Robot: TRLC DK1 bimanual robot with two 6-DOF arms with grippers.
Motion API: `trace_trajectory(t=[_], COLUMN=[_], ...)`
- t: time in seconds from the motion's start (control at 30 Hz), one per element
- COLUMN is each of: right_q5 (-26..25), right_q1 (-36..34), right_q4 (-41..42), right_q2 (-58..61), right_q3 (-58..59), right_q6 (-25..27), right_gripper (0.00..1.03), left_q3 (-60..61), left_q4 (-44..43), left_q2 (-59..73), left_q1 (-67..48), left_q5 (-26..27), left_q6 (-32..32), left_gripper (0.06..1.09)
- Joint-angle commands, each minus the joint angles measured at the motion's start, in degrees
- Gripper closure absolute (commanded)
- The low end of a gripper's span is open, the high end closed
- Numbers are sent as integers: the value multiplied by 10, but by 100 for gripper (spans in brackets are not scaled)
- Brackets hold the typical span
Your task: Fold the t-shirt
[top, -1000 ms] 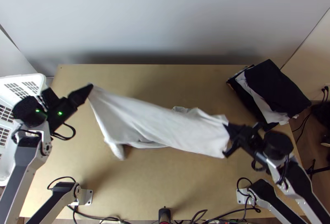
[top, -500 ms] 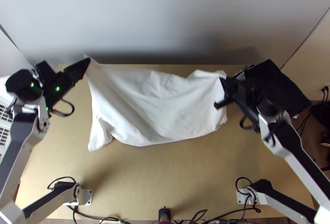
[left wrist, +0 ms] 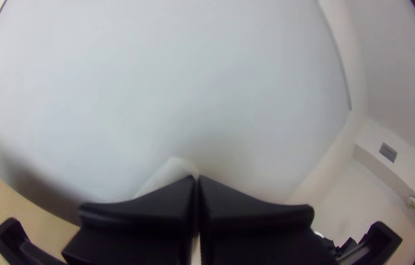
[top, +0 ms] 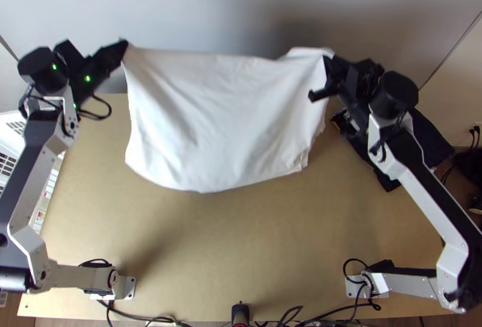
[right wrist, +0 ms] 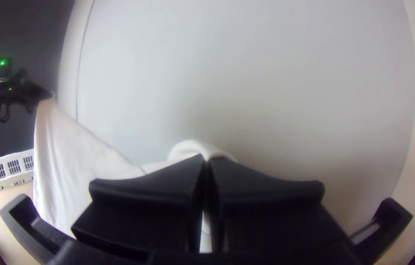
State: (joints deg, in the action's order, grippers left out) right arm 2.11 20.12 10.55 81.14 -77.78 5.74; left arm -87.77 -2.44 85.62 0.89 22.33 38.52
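Holding the white t-shirt (top: 223,122) up by two corners of its upper edge, the left tool (left wrist: 196,177) and the right tool (right wrist: 206,159) stand well apart, with the cloth spread between them. Each has its two fingers together, clamped on a small pinch of fabric. Gripping so near the corners probably lets the shirt's own weight pull out creases, and the width between the tools likely keeps the upper edge from bunching; it sags only a little midway. From both tools the cloth drops toward the counter (top: 229,255), its lower edge curving on the arm-base side of them. Below the right tool that edge looks slightly crumpled; whether it touches the counter, I cannot tell.

Outward from the right tool, partly under its arm, lies a dark folded pile (top: 431,137), likely set aside to leave working room. A white basket (right wrist: 9,169) stands below the left tool, on its outer side.

The fold itself seems not yet made: this looks like straightening first. Next, the shirt should be laid down flat with both tools lowered evenly, since letting one corner go early could twist it.
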Motion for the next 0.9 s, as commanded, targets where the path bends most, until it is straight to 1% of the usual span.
trace_trajectory(t=[0.0,0.17,0.33,0.67,0.87], right_q5=[-13,-15,-17,-33,-34], right_q1=[-15,-24,-24,-23,-22], right_q4=[17,21,23,21,-4], right_q2=[74,119,140,142,105], right_q3=[-107,-185,-247,-338,-345], right_q6=[-4,-4,-9,-17,-18], right_gripper=[100,100,100,100,100], left_q3=[-123,-197,-251,-285,-286], left_q4=[-2,5,6,9,16], left_q2=[69,112,138,129,89], left_q1=[2,3,3,9,19], left_q5=[-16,-19,-25,-36,-40], left_q6=[1,1,1,1,1], left_gripper=[105,105,105,105,105])
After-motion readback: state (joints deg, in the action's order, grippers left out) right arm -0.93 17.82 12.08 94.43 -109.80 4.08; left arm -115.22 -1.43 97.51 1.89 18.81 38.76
